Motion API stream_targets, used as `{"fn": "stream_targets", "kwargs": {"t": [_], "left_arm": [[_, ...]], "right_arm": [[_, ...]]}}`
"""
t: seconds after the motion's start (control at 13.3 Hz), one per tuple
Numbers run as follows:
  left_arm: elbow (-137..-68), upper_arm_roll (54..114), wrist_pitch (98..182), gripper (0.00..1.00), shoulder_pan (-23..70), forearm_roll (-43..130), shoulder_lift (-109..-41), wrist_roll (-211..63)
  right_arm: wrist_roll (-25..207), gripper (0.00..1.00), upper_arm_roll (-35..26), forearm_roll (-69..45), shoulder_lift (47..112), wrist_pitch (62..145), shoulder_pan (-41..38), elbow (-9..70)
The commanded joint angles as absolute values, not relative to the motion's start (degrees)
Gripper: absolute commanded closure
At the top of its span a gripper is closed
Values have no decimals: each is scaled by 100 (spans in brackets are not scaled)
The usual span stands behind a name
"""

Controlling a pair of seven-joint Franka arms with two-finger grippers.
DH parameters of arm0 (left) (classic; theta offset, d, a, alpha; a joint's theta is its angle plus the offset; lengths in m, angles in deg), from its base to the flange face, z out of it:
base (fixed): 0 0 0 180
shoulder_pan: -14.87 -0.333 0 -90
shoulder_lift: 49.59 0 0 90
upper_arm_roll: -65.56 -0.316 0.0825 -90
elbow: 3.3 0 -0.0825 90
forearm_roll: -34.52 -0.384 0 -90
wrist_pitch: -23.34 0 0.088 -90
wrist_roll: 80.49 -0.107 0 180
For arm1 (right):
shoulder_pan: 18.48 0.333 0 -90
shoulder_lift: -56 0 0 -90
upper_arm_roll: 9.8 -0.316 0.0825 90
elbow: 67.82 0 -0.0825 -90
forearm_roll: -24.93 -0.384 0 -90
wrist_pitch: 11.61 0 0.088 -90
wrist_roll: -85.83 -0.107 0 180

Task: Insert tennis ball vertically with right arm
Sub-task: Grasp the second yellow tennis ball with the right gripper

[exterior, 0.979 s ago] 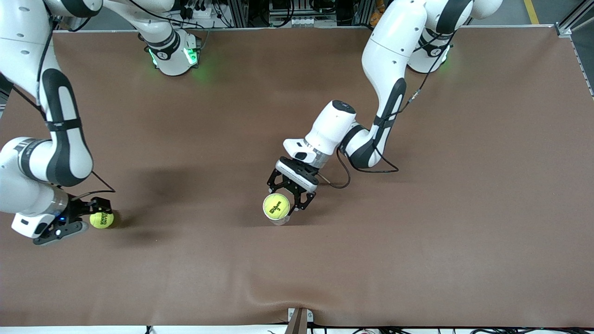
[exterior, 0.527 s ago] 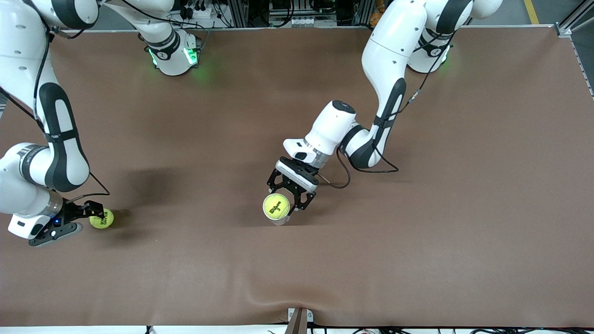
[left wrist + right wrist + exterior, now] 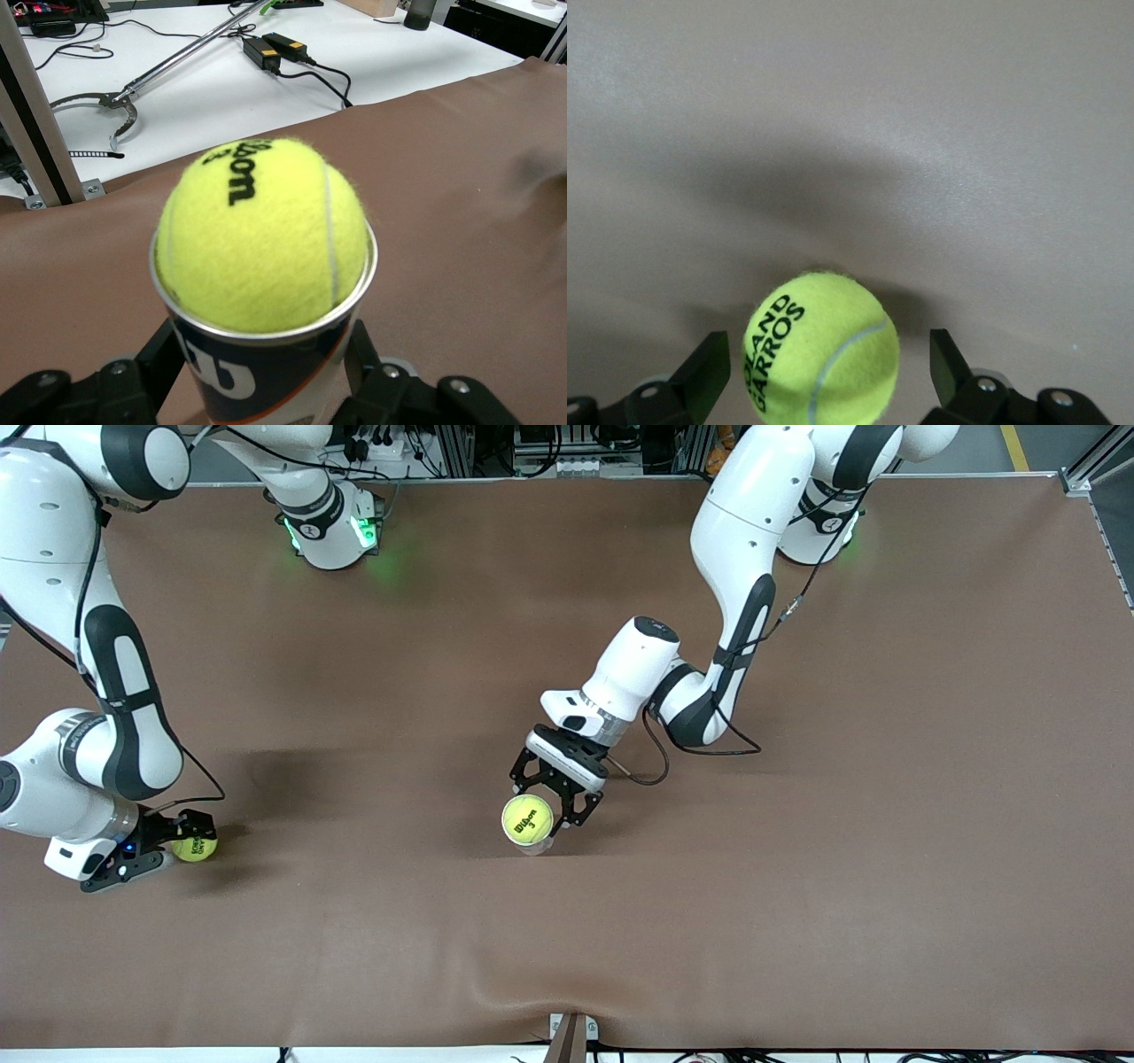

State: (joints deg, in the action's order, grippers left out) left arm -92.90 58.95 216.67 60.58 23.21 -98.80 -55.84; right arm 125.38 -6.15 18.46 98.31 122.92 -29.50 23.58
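A yellow-green tennis ball marked ROLAND GARROS lies on the brown mat at the right arm's end of the table. My right gripper is open and low around it. In the right wrist view the ball sits between the two fingers, with a gap on each side. My left gripper is shut on an upright tennis can mid-table. A second Wilson ball sits in the can's open mouth. The left wrist view shows this ball atop the can.
The brown mat covers the table and has a wrinkle near the front edge, above a metal bracket. The left wrist view shows a white surface with cables and a grabber tool past the mat's edge.
My right gripper has shifted around the ball: it drew back toward the table's end, then came in closer over it. The ball stayed put. The left arm and can have not moved.
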Motion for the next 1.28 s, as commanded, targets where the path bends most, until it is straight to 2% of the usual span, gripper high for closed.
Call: {"fn": "stream_targets", "kwargs": {"t": [0.0,0.08,0.15,0.53,0.68,0.9,1.2], "left_arm": [[-9136,5818,21705,22,6110,2248,-10004,-5518],[-9136,5818,21705,22,6110,2256,-10004,-5518],[-9136,5818,21705,22,6101,2248,-10004,-5518],[-9136,5818,21705,22,6101,2256,-10004,-5518],[-9136,5818,21705,22,6101,2248,-10004,-5518],[-9136,5818,21714,22,6101,2248,-10004,-5518],[-9136,5818,21714,22,6101,2248,-9995,-5518]], "right_arm": [[12678,47,-708,1729,9819,12331,-3017,2403],[12678,79,-708,1729,9810,12313,-3008,2394],[12652,99,-716,1729,9784,12278,-3008,2385],[11347,100,-1103,842,9372,10698,-2790,1745],[10127,100,-1217,815,9188,10451,-2518,1665],[7746,100,-1778,815,8818,10353,-2183,1603],[5442,100,-2674,815,8756,10116,-2130,1147]]}}
